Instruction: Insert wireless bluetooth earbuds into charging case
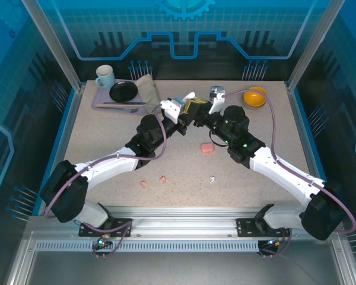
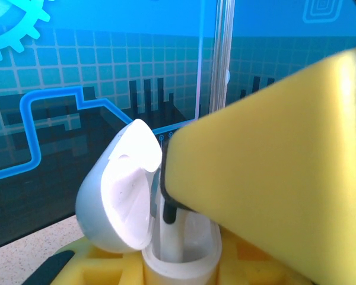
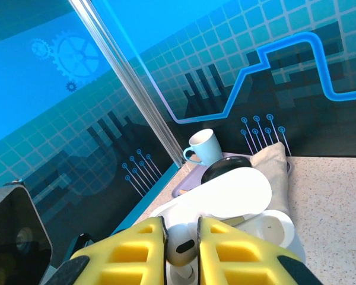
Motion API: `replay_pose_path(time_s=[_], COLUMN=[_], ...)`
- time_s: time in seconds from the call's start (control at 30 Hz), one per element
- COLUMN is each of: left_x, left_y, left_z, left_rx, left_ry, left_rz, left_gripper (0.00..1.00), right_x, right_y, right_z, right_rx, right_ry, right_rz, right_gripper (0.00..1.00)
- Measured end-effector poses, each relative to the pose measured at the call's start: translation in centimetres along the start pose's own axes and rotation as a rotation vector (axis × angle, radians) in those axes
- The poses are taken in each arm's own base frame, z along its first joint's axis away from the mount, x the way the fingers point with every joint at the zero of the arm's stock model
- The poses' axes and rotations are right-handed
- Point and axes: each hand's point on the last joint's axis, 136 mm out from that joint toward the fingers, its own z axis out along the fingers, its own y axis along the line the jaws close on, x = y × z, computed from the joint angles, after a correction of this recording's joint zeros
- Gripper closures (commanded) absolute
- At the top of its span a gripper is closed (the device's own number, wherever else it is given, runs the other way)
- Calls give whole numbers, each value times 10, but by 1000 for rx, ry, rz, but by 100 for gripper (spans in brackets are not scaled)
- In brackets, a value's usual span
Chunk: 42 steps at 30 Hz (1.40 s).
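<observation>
My left gripper (image 1: pixel 175 111) is shut on the white charging case (image 2: pixel 184 256), held upright above the table with its lid (image 2: pixel 120 191) swung open. My right gripper (image 3: pixel 182 237) is shut on a white earbud (image 3: pixel 181 243) directly over the case. In the left wrist view the earbud's stem (image 2: pixel 168 236) reaches down into the case's opening. On the table lie a salmon-pink case (image 1: pixel 206 147), two salmon-pink earbuds (image 1: pixel 143 183) (image 1: pixel 163 179) and another white earbud (image 1: pixel 212 179).
A purple tray (image 1: pixel 104 102) at the back left carries a light-blue mug (image 1: pixel 105 75), a black plate (image 1: pixel 123 91) and a beige cloth (image 1: pixel 147 89). An orange bowl (image 1: pixel 255 96) sits at the back right. Printed walls enclose the table.
</observation>
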Motion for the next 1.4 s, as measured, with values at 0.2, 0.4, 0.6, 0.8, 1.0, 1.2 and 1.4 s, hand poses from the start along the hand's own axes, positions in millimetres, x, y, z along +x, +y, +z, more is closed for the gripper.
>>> replay_pose_path(time_s=[0.2, 0.4, 0.6, 0.8, 1.0, 1.2, 1.4], left_x=[1, 5, 11, 10, 10, 10, 10], left_y=[0, 0, 1, 1, 3, 4, 4], left_z=[1, 1, 1, 1, 1, 1, 1], left_rx=[0, -1, -3, -3, -15, -21, -20], left_ry=[12, 29, 54, 50, 48, 49, 49], left_rz=[0, 0, 0, -1, -7, -7, -7], left_gripper=[100, 100, 100, 100, 100, 100, 100], right_x=[2, 6, 13, 9, 7, 3, 0], right_y=[-1, -3, -6, -5, -6, -9, -14], right_z=[0, 0, 1, 2, 7, 11, 11], right_rx=[2, 11, 25, 39, 52, 62, 73], right_ry=[6, 26, 59, 78, 91, 88, 81], right_rz=[-1, -3, -15, -16, -10, 9, 35], right_gripper=[85, 85, 74, 69, 63, 59, 49])
